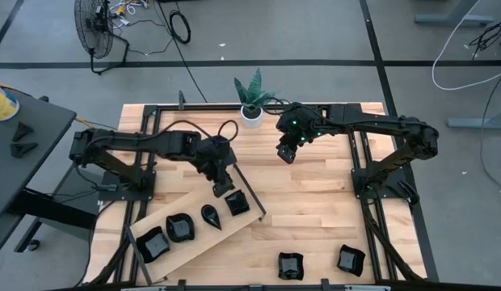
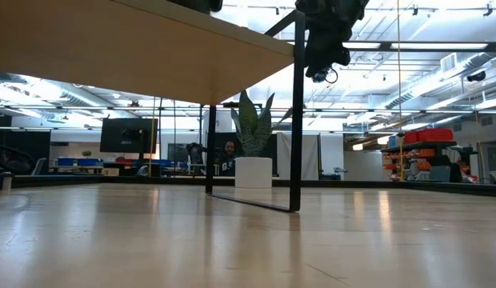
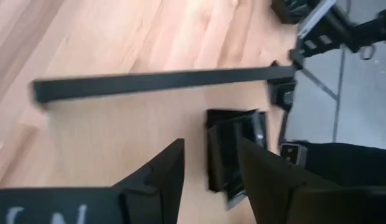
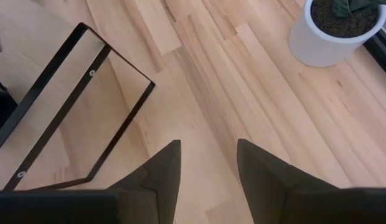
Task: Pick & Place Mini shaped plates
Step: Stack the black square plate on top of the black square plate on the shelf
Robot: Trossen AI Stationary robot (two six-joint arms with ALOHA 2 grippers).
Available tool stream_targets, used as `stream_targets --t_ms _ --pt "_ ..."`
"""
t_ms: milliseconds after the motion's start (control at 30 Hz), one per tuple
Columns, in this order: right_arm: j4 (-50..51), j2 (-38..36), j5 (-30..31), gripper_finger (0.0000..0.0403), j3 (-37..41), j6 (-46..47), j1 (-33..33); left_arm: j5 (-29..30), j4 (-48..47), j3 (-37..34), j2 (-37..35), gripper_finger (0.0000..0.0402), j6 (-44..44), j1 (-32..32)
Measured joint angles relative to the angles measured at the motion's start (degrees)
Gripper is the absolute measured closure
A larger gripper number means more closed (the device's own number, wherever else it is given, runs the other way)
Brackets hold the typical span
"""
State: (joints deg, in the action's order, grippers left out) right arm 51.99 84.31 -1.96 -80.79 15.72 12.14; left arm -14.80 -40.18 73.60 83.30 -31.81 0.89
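The wooden board (image 1: 174, 242) is a raised shelf on black legs, lying at an angle on the counter (image 1: 315, 210) near the left arm's side. Four mini shaped plates rest on the board in a row: a square plate (image 1: 237, 203) at the end nearest the white plant pot (image 1: 251, 115), then a teardrop plate (image 1: 211, 216), a rounded plate (image 1: 180, 228) and a wavy plate (image 1: 152, 244) toward the opposite end. Two further plates (image 1: 290, 265) (image 1: 351, 260) lie directly on the counter, well apart from the board, beyond its pot-side end and along the counter edge farthest from the pot. The left gripper (image 1: 224, 188) hovers just above the square plate; in the left wrist view its fingers (image 3: 162, 180) stand apart, with the square plate (image 3: 233, 152) visible on the board between and beyond them, not held. The right gripper (image 1: 286, 153) hangs above bare counter near the pot, away from the board; the right wrist view shows its fingers (image 4: 159, 177) apart and holding nothing, with the pot (image 4: 335, 34) and a board leg frame (image 4: 75, 112) ahead.
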Motion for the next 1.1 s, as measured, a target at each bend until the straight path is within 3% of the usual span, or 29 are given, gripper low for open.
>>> stream_targets --t_ms 267,567,800,967,1100 --pt "-0.01 0.02 0.0 0.0243 0.0 0.07 0.0 -0.2 -0.03 0.07 0.71 0.0265 -0.2 0.71" --pt "-0.13 0.02 0.0 0.0243 0.0 0.07 0.0 1.08 -0.11 0.04 1.56 0.0229 -1.98 3.29" --pt "-0.21 0.02 0.0 0.0243 0.0 0.07 0.0 1.86 -0.33 0.05 2.19 0.0223 -2.45 4.55" --pt "-0.13 0.02 0.0 0.0243 0.0 0.29 0.0 1.76 -0.27 0.04 2.15 0.0236 -2.76 4.52" --pt "-0.13 0.02 0.0 0.0243 0.0 0.29 0.0 1.65 -0.28 0.04 2.15 0.0268 -3.54 4.5"
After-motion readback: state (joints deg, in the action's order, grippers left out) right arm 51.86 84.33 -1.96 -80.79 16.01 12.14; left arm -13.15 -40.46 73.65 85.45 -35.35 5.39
